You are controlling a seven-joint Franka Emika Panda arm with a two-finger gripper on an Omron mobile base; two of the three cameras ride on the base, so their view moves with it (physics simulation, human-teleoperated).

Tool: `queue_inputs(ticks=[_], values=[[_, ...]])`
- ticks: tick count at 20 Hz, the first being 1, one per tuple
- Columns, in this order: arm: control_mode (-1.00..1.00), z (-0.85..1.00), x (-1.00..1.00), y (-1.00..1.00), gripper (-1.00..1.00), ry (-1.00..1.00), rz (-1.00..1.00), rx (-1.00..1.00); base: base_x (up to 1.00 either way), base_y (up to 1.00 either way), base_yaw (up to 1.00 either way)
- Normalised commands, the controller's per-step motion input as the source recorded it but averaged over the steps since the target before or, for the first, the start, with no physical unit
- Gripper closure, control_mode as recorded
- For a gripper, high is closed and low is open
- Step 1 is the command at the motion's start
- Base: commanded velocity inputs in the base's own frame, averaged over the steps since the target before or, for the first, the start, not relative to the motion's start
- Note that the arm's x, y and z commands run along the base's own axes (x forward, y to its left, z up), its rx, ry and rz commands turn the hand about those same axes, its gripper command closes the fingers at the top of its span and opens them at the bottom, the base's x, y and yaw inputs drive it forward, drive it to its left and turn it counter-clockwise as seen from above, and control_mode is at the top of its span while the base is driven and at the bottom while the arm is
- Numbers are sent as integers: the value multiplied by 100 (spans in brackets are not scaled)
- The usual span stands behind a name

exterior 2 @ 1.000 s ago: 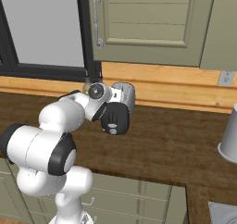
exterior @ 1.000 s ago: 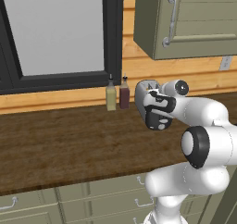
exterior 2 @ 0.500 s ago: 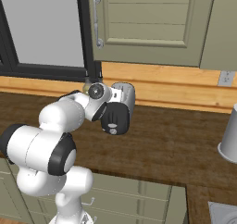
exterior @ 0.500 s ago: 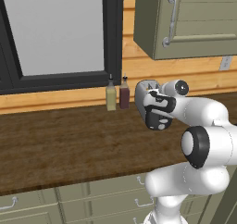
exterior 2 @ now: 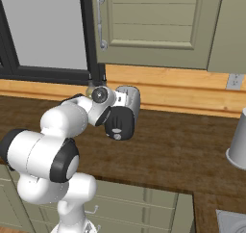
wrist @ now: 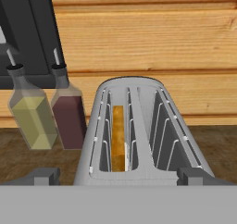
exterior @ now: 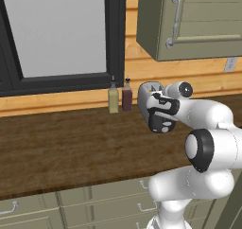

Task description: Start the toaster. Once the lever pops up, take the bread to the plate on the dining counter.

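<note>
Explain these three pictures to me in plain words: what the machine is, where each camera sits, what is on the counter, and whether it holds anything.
The machine is a white robot arm with dark joints, in a rendered kitchen. Two pictures come from cameras on its base, behind it to its left and right. The third comes from a camera on its hand, looking along the end effector.

On the dark-brown wooden counter stands a rounded silver-grey toaster. A light tan slice of bread sits upright in its left slot. Beside the toaster stand a yellowish bottle and a dark red bottle. A grey container stands further right.

The end effector is open just in front of the toaster and holds nothing.
</note>
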Motion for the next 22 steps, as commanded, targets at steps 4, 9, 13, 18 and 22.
queue_inputs(ticks=[4,9,13,18,22], values=[[-100,0,0,0,-100,0,0,0,0,0,0],[-100,0,0,0,-100,0,0,0,0,0,0],[-100,0,0,0,-100,0,0,0,0,0,0],[-100,0,0,0,-100,0,0,0,0,0,0],[-100,0,0,0,-100,0,0,0,0,0,0]])
